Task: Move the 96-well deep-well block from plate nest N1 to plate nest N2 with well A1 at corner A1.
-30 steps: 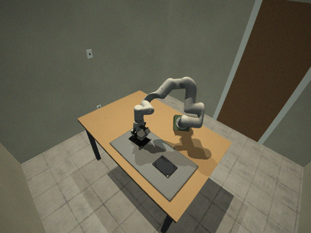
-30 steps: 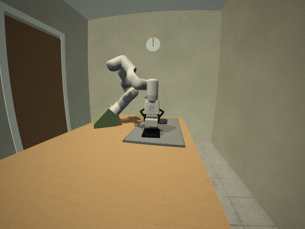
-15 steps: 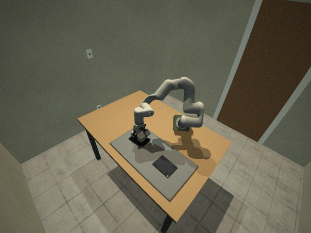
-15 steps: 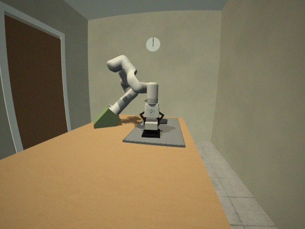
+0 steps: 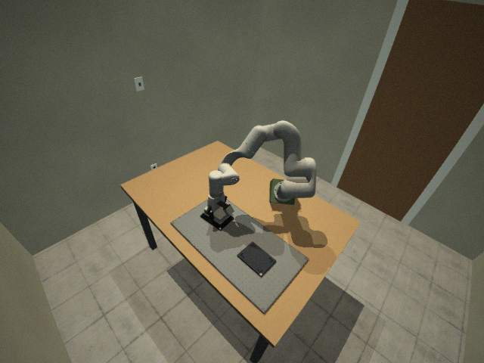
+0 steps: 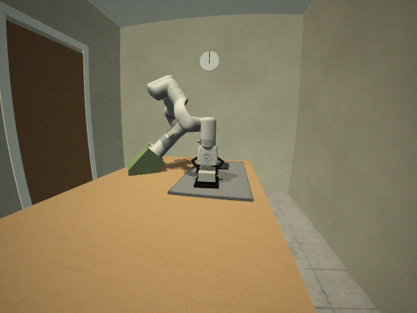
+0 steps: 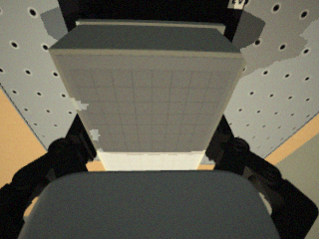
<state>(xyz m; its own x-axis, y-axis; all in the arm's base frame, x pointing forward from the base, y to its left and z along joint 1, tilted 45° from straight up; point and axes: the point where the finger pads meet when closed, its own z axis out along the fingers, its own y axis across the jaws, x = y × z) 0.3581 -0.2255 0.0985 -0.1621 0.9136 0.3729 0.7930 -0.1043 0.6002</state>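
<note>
My gripper is shut on the pale 96-well deep-well block and holds it upright by its two long sides. The block is right over the black plate nest N2, very low on it; I cannot tell whether it is fully down. In the exterior view the block sits between the fingers just over N2. The wrist view shows the block's well grid between the dark fingers, with the nest's black edge behind it. Nest N1 stands empty.
Both nests lie on a grey perforated baseplate on the orange table. The arm's green base block stands behind the plate. The table's front edge runs close along the plate.
</note>
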